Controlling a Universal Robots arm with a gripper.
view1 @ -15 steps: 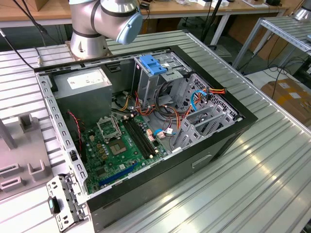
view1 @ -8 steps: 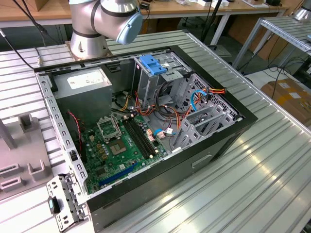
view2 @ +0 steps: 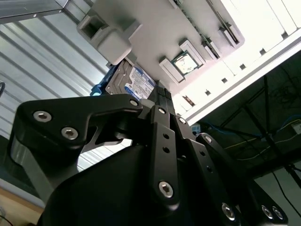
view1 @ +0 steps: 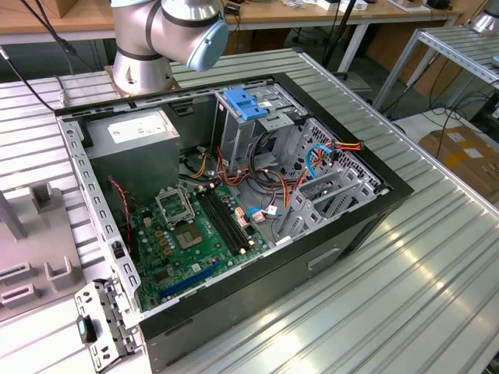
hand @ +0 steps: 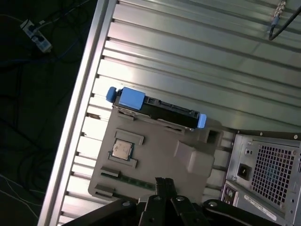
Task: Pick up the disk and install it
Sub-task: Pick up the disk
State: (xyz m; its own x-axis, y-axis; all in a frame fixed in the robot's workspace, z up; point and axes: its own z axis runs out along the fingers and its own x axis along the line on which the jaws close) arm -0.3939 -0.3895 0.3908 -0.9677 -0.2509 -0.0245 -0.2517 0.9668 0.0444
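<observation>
Black end effector [hand: 162,181] closed, empty, over grey moulded tray [hand: 160,150]; blue-railed metal disk [hand: 162,112] standing edgewise in it

Figure: a robotics laboratory or test workshop. In the exterior view a robot arm [view1: 168,35] is mounted at the upper left of the frame on a ribbed aluminium table [view1: 405,280], on which an opened computer case [view1: 327,253] is laid with its motherboard [view1: 187,234] exposed. Wooden workbenches [view1: 78,23] hung with cables [view1: 347,35] are seen along the top edge, a second slatted metal table [view1: 460,47] at the upper right, and a cardboard box [view1: 464,156] on the floor at the right edge
</observation>
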